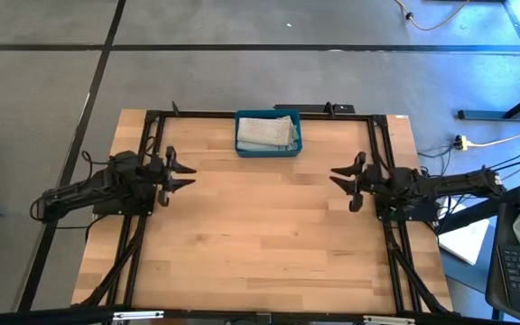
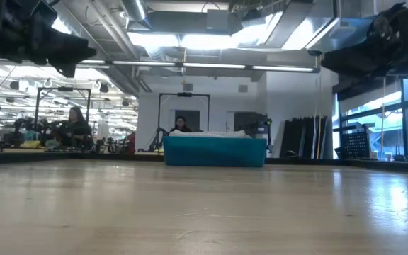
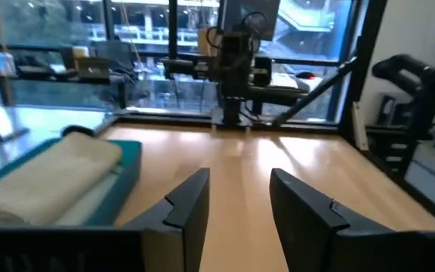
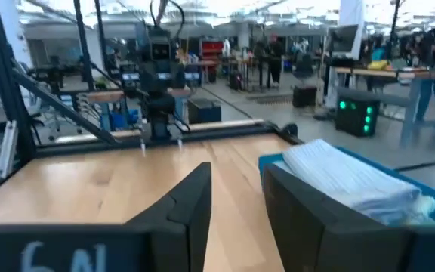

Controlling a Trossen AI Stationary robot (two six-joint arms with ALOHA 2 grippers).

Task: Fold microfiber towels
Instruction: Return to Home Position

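Folded microfiber towels (image 1: 267, 132) lie stacked inside a teal-blue bin (image 1: 242, 146) at the middle of the table's far edge; the top one is pale grey-beige (image 3: 47, 177) (image 4: 350, 181). My left gripper (image 1: 188, 175) hovers at the table's left side, pointing level toward the right, open and holding nothing (image 3: 236, 198). My right gripper (image 1: 339, 181) hovers at the right side, pointing level toward the left, open and holding nothing (image 4: 236, 189).
The bin (image 2: 214, 151) stands on the wooden tabletop (image 1: 260, 235), which is bare between the two grippers. A black frame (image 1: 152, 126) runs along the table's left, right and far sides. People sit in the room beyond the table.
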